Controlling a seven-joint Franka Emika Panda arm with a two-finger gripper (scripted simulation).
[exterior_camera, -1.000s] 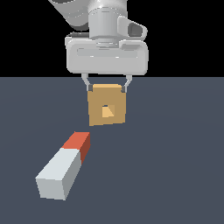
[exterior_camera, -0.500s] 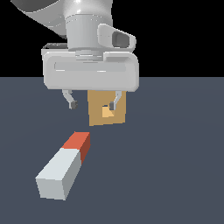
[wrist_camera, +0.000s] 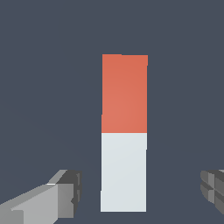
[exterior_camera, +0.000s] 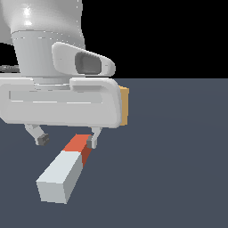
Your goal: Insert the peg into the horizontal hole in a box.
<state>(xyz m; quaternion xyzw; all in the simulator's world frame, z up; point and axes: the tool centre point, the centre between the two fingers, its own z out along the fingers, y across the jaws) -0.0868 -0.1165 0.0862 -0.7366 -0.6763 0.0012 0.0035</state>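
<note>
Below the gripper (exterior_camera: pixel 67 139), flat on the dark grey floor (exterior_camera: pixel 178 169), lies the peg (exterior_camera: pixel 64 171). It is a long square bar, pale grey-white along the end that sits closer to the exterior camera and red-orange at the far end. In the wrist view the peg (wrist_camera: pixel 124 131) runs lengthwise between the two fingers, with a clear gap of floor (wrist_camera: pixel 43 87) on either side, so neither fingertip touches it.

The jaws stand wide apart and hold nothing. In the exterior view one dark-tipped finger (exterior_camera: pixel 41 138) hangs off to that view's left of the peg, apart from it, and the other (exterior_camera: pixel 94 139) hangs over the red-orange section near its edge; whether that tip is touching cannot be told from this angle. The white hand body fills much of the exterior view above the peg.

Behind the hand, only a narrow tan-orange edge of the box (exterior_camera: pixel 125 106) shows past its casing on the exterior view's right. The rest of the box, along with its hole, is hidden by the hand.
</note>
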